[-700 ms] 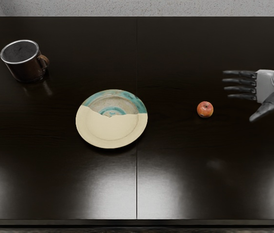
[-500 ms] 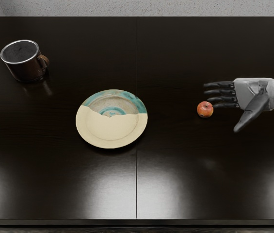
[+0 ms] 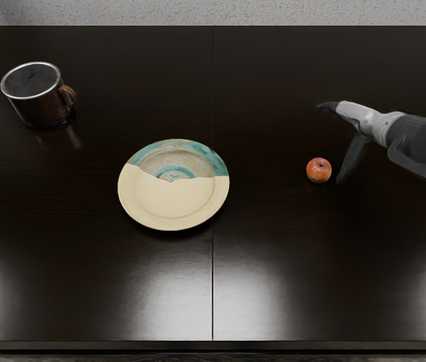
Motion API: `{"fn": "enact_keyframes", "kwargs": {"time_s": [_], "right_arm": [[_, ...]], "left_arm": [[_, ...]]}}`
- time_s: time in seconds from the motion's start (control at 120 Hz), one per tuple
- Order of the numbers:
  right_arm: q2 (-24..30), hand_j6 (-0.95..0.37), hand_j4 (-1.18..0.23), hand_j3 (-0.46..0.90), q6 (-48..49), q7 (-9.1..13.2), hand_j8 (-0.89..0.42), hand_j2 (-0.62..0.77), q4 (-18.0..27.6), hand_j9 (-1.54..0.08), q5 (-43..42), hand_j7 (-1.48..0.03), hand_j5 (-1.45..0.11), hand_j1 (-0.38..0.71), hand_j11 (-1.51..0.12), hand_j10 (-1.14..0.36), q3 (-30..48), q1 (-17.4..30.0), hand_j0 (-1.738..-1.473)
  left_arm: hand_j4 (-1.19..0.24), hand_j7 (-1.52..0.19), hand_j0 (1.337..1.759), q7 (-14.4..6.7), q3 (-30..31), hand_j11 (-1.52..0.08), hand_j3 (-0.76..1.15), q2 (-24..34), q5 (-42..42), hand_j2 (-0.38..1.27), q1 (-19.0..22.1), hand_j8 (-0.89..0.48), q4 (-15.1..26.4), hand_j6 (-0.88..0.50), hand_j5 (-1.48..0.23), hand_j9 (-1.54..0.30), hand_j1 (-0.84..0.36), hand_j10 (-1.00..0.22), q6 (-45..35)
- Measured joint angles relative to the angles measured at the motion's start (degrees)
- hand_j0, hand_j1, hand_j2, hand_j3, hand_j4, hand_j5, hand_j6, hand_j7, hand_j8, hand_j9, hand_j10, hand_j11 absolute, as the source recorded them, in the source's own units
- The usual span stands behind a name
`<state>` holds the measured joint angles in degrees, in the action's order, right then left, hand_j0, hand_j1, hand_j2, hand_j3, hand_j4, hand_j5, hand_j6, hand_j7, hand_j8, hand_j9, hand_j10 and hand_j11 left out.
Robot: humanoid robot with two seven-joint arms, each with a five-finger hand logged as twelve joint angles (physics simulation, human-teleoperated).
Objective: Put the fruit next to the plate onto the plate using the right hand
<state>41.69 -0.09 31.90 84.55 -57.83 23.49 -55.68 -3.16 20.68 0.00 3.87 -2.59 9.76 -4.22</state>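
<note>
The dark, glossy counter fills nearly all I see, with a thin seam running down its middle from far edge to near edge. A cream plate with a teal-glazed far part lies about midway between those edges, mostly left of the seam, its right rim crossing it; nothing lies on it. My right robot hand reaches in from the counter's right edge, turned so that I see it edge-on. Its fingers are stretched out straight toward the far left, the thumb hangs apart from them pointing toward the near edge, and it has hold of nothing. A dark metal mug stands upright near the far left corner, handle facing right. The fruit, a small red apple, sits on the bare counter in the right half, well apart from the plate, between it and the right edge. My thumb's tip is just beside the apple on its right, with a sliver of counter showing between them
</note>
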Motion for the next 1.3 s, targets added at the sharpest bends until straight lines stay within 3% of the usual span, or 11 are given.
{"fn": "enact_keyframes", "kwargs": {"time_s": [0.183, 0.408, 1.108, 1.3], "right_arm": [[-5.6, -0.15, -0.14, 0.0, -10.6, 0.1, -0.14, -0.03, -4.9, -0.18, -7.0, -0.18, -0.18, -0.18, -0.18, -0.14, -5.2, 2.7, -1.658], [-9.6, -0.22, -0.22, 0.0, -19.4, 0.2, -0.22, -0.04, -7.5, -0.28, -9.0, -0.28, -0.28, -0.1, -0.28, -0.22, -9.7, 3.5, -1.658], [-12.5, -0.46, -0.46, 0.0, -21.1, 0.2, -0.46, -0.08, -8.1, -0.6, -8.9, -0.6, -0.6, 0.2, -0.6, -0.46, -11.0, 4.8, -1.658], [-12.5, -0.54, -0.55, 0.0, -20.7, 0.3, -0.4, -0.04, -8.0, -0.71, -8.6, -0.71, -0.7, 0.24, -0.71, -0.5, -11.0, 4.7, -1.655]], "left_arm": [[-0.23, -0.3, 1.658, 0.0, 0.0, -0.3, 0.0, 0.0, 0.0, 0.05, 0.0, -0.23, 0.0, -0.23, -0.3, -0.3, 0.07, -0.23, 0.0], [-0.23, -0.3, 1.658, 0.0, 0.0, -0.3, 0.0, 0.0, 0.0, 0.05, 0.0, -0.23, 0.0, -0.23, -0.3, -0.3, 0.07, -0.23, 0.0], [-0.23, -0.3, 1.658, 0.0, 0.0, -0.3, 0.0, 0.0, 0.0, 0.05, 0.0, -0.23, 0.0, -0.23, -0.3, -0.3, 0.07, -0.23, 0.0], [-0.23, -0.3, 1.658, 0.0, 0.0, -0.3, 0.0, 0.0, 0.0, 0.05, 0.0, -0.23, 0.0, -0.23, -0.3, -0.3, 0.07, -0.23, 0.0]]}}
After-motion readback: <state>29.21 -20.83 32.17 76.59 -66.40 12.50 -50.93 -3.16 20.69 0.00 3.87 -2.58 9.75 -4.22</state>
